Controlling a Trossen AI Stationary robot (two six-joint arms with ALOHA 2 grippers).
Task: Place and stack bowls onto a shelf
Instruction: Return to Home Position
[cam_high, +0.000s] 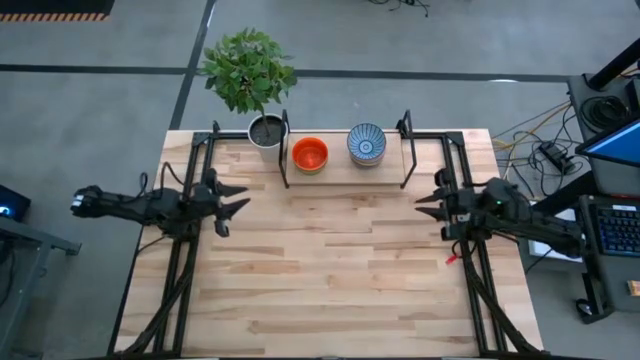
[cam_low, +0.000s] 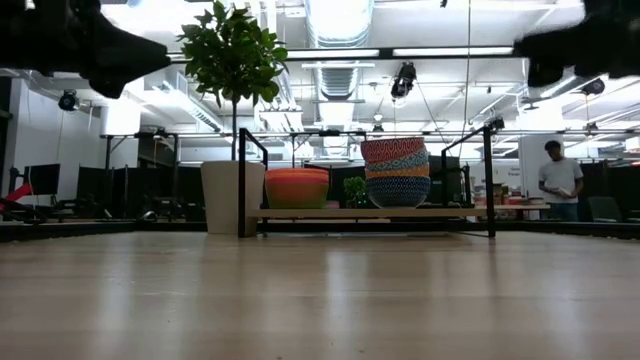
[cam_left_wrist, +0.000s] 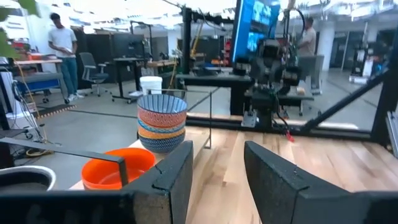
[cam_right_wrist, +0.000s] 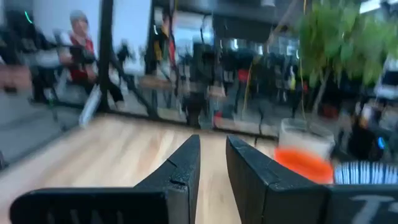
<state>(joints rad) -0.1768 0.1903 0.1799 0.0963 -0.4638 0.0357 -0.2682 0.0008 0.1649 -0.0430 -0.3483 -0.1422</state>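
Two stacks of bowls rest by their bases on the light-wood shelf (cam_high: 345, 172) at the table's far edge. The left stack (cam_high: 310, 154) shows a red-orange bowl on top (cam_low: 297, 187) (cam_left_wrist: 118, 167) (cam_right_wrist: 302, 164). The right stack (cam_high: 366, 143) has a blue-and-white patterned bowl on top and several patterned bowls under it (cam_low: 396, 171) (cam_left_wrist: 161, 121). My left gripper (cam_high: 238, 196) (cam_left_wrist: 219, 163) hovers open at the table's left side, and my right gripper (cam_high: 427, 205) (cam_right_wrist: 213, 158) hovers open at the right side; both are raised and empty.
A potted plant (cam_high: 250, 75) in a light pot (cam_low: 232, 196) stands at the shelf's left end. Black posts (cam_high: 285, 148) (cam_high: 408, 148) rise at both shelf ends. Bare tabletop (cam_high: 330, 270) stretches between the arms. People stand in the room beyond.
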